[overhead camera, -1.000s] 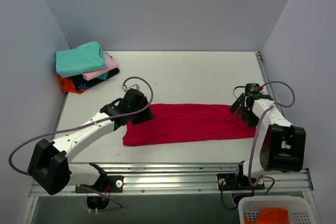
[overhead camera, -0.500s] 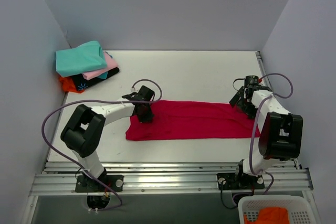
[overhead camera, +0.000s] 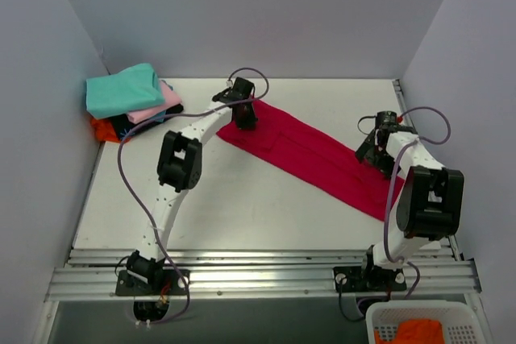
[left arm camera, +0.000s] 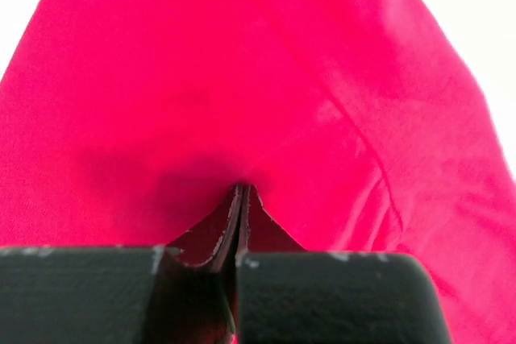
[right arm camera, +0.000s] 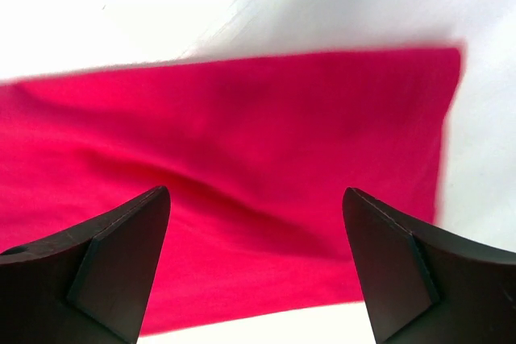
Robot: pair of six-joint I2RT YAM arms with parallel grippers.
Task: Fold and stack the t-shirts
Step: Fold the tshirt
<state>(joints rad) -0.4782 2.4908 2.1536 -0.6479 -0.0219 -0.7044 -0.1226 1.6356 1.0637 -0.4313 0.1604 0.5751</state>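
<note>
Since half a second earlier, the left gripper (overhead camera: pixel 244 115) had swung from mid-table toward the far edge, dragging one end of the crimson t-shirt (overhead camera: pixel 318 163) along, jaws pinched tight on the cloth. That shirt lay as a diagonal strip on the table (overhead camera: pixel 242 215), its other end beneath the right gripper (overhead camera: pixel 373 155), whose fingers (right arm camera: pixel 121 255) stood spread apart. A stack of folded t-shirts (overhead camera: pixel 125 94), teal on top, sat in the far-left corner.

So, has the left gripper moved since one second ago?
Yes. The left gripper went toward the far wall and is now about level with the folded stack, pulling that end of the red t-shirt with it.
</note>
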